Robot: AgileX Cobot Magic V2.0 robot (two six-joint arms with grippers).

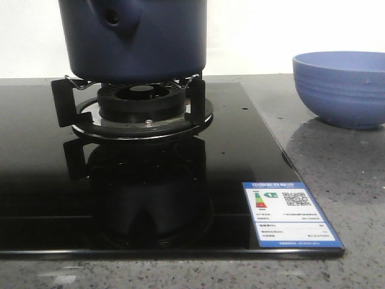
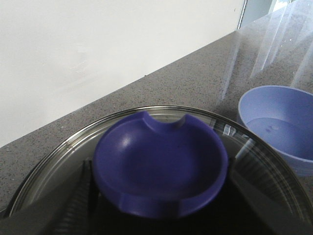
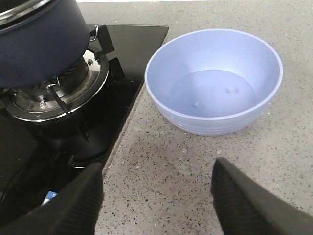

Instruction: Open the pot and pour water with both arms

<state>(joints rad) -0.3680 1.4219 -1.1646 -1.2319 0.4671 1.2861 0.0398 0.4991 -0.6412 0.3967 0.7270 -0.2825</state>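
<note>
The dark navy pot point(image 1: 138, 42) stands on the gas burner point(image 1: 141, 108), its handle stub point(image 1: 113, 18) facing me. It also shows in the right wrist view point(image 3: 39, 44). In the left wrist view a glass lid point(image 2: 49, 164) with a blue knob point(image 2: 161, 161) fills the lower half. My left gripper point(image 2: 159, 188) straddles the knob, a finger point(image 2: 80, 196) on each side, open wide and not yet shut on it. My right gripper point(image 3: 156, 178) is open and empty, high over the speckled counter in front of the bowl. Neither gripper shows in the front view.
A periwinkle-blue ribbed bowl point(image 1: 343, 90) sits on the grey counter right of the black glass cooktop point(image 1: 54, 180); it also shows in both wrist views point(image 2: 279, 127) point(image 3: 215, 83). A blue-and-white label point(image 1: 292, 214) sticks to the cooktop's front right corner. A white wall is behind.
</note>
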